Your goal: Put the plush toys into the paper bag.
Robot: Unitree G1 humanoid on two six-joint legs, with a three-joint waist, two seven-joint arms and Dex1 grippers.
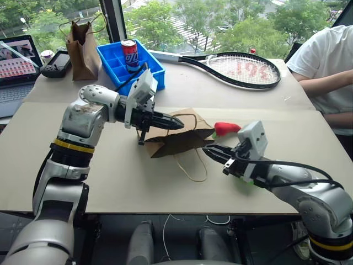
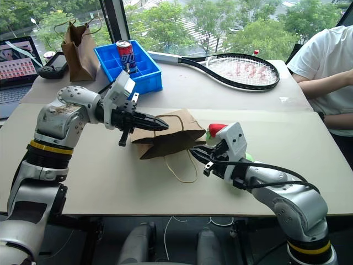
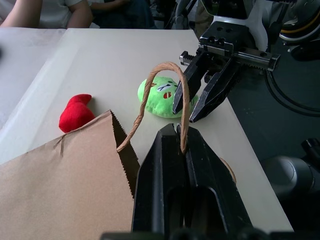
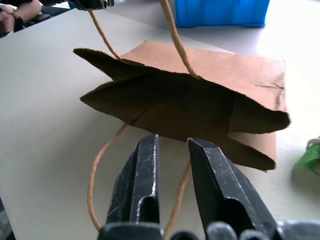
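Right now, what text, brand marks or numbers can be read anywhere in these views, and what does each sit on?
"198", red stencilled digits seen reversed through the strings of the tennis racket; the last digit is uncertain.
White lettering on the red and blue soda can in the blue bin: too blurred to read.
Laptop screen: pinkish rows, too small to read.
Paper bag, plush toys: no print visible.

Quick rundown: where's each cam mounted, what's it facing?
Left eye view, right eye view: head, looking down over table; both arms, paper bag, red chili.
Left wrist view: along left gripper, shut on the bag's handle; faces right gripper, green toy.
Right wrist view: along right gripper, into the bag's open mouth.
Shared: the bag shows in all.
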